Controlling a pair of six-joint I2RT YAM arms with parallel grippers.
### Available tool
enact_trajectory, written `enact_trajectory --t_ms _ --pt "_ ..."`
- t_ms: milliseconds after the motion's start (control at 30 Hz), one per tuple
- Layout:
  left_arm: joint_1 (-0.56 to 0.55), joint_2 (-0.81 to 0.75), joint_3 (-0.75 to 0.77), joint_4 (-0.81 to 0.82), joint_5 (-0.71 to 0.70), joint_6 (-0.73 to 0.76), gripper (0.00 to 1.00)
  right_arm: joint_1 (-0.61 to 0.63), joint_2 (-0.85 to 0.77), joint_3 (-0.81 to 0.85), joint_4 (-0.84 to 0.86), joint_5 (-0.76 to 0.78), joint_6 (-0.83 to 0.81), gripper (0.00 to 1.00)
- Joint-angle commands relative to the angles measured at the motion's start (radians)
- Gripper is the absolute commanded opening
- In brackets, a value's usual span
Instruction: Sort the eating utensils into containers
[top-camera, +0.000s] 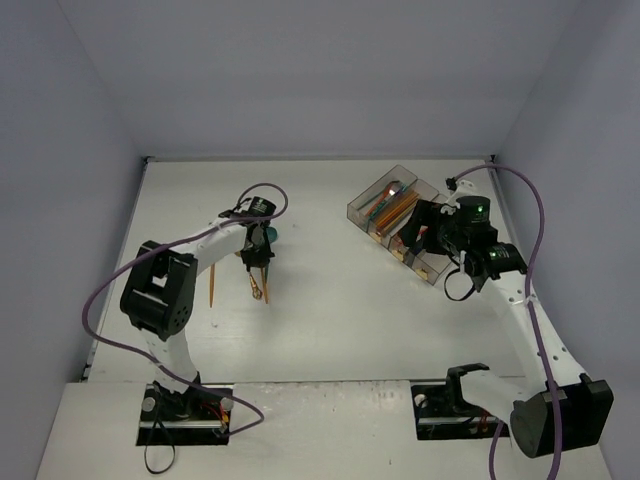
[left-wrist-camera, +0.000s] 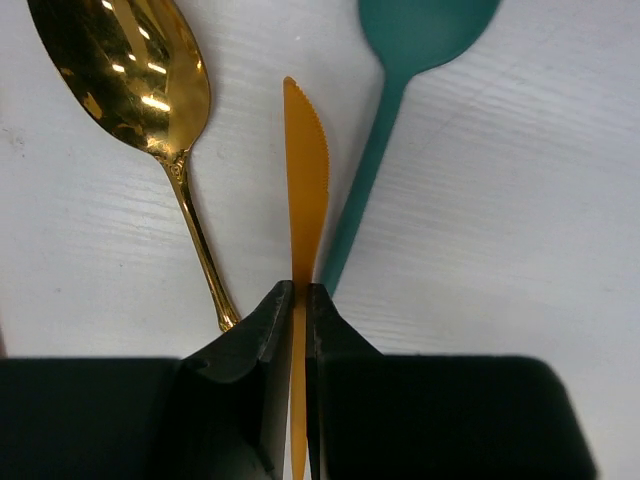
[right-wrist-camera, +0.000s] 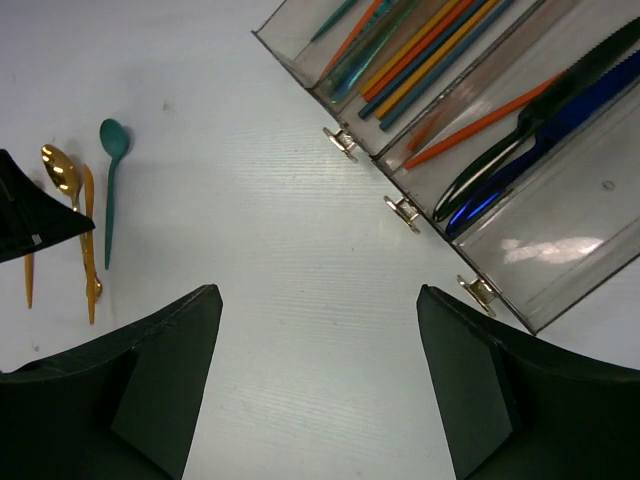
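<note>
My left gripper (left-wrist-camera: 298, 292) is shut on the handle of an orange knife (left-wrist-camera: 306, 160), whose serrated blade points away, low over the table. A gold spoon (left-wrist-camera: 130, 75) lies to its left and a teal spoon (left-wrist-camera: 405, 50) to its right. In the top view the left gripper (top-camera: 258, 262) is left of centre. The containers (top-camera: 392, 208) stand at the back right and hold orange, teal and dark navy utensils (right-wrist-camera: 520, 140). My right gripper (right-wrist-camera: 318, 300) is open and empty above the containers (right-wrist-camera: 292, 52).
Another orange utensil (top-camera: 212, 285) lies left of the left gripper. The nearest bin (right-wrist-camera: 570, 255) shows no utensils. Metal handles sit on the bins at their near ends. White walls enclose the table on three sides.
</note>
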Motion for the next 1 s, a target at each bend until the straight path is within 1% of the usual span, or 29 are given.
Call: enact_trajectory --t_ms 0,133,200,233,300,467,600,800,933,967 --pt "-0.002 -0.172 0.128 0.001 0.057 -0.037 0.00 0.115 0.073 0.134 0.044 -0.112 -0.030 0.78" --pt "-0.028 -0.232 0.196 0.010 0.086 -0.065 0.00 0.244 0.148 0.210 0.056 -0.119 -0.020 0.77" --pt "-0.047 -0.260 0.220 0.031 0.120 -0.080 0.00 0.293 0.180 0.241 0.075 -0.127 -0.008 0.77" --pt "-0.048 -0.262 0.227 0.043 0.122 -0.087 0.00 0.296 0.191 0.243 0.075 -0.127 -0.007 0.78" --pt "-0.085 -0.300 0.241 0.083 0.143 -0.118 0.00 0.373 0.228 0.294 0.093 -0.124 0.016 0.77" --pt "-0.134 -0.329 0.266 0.159 0.162 -0.169 0.00 0.473 0.296 0.354 0.117 -0.099 0.035 0.75" --pt "-0.176 -0.348 0.259 0.223 0.160 -0.203 0.00 0.516 0.344 0.398 0.127 -0.080 0.038 0.71" --pt "-0.211 -0.379 0.244 0.279 0.151 -0.226 0.00 0.547 0.375 0.409 0.139 -0.040 0.043 0.56" --pt "-0.222 -0.402 0.222 0.302 0.147 -0.230 0.00 0.551 0.378 0.397 0.142 -0.012 0.047 0.44" --pt "-0.222 -0.404 0.217 0.302 0.146 -0.230 0.00 0.551 0.374 0.396 0.143 -0.002 0.048 0.39"
